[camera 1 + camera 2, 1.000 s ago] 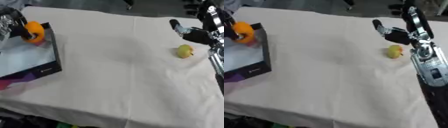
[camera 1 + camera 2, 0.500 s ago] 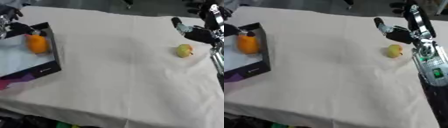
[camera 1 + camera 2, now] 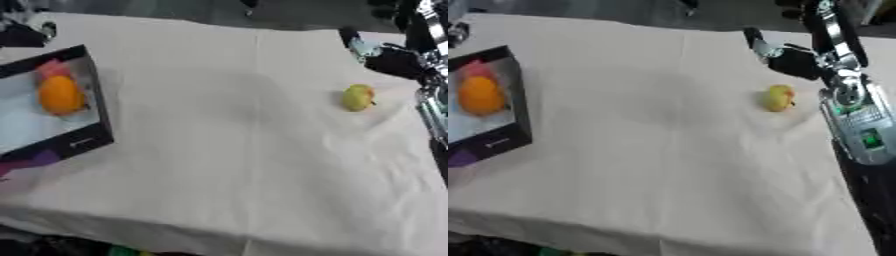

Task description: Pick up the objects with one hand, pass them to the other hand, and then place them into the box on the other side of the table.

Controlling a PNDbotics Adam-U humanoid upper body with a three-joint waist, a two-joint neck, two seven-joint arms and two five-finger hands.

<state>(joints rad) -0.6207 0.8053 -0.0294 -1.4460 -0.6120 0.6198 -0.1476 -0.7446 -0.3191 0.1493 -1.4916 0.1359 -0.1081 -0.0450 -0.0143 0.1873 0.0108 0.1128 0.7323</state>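
Orange fruit (image 3: 60, 95) lies in the black-walled box (image 3: 87, 80) at left; yellow-green apple (image 3: 357, 97) sits at right

Fruit (image 3: 60, 94) in left box (image 3: 87, 140), apple (image 3: 357, 97) right

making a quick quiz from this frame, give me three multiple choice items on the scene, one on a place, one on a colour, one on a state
1. Where does the orange fruit lie?
A. inside the box
B. mid-table
C. in the right hand

2. What colour is the fruit near the right hand?
A. purple
B. yellow-green
C. blue

3. What is that yellow-green fruit's state?
A. held in the air
B. inside the box
C. resting on the tablecloth, untouched

Answers: 1 A, it sits within the box walls; 2 B, yellow-green skin shows; 3 C, the hand hangs apart from it.
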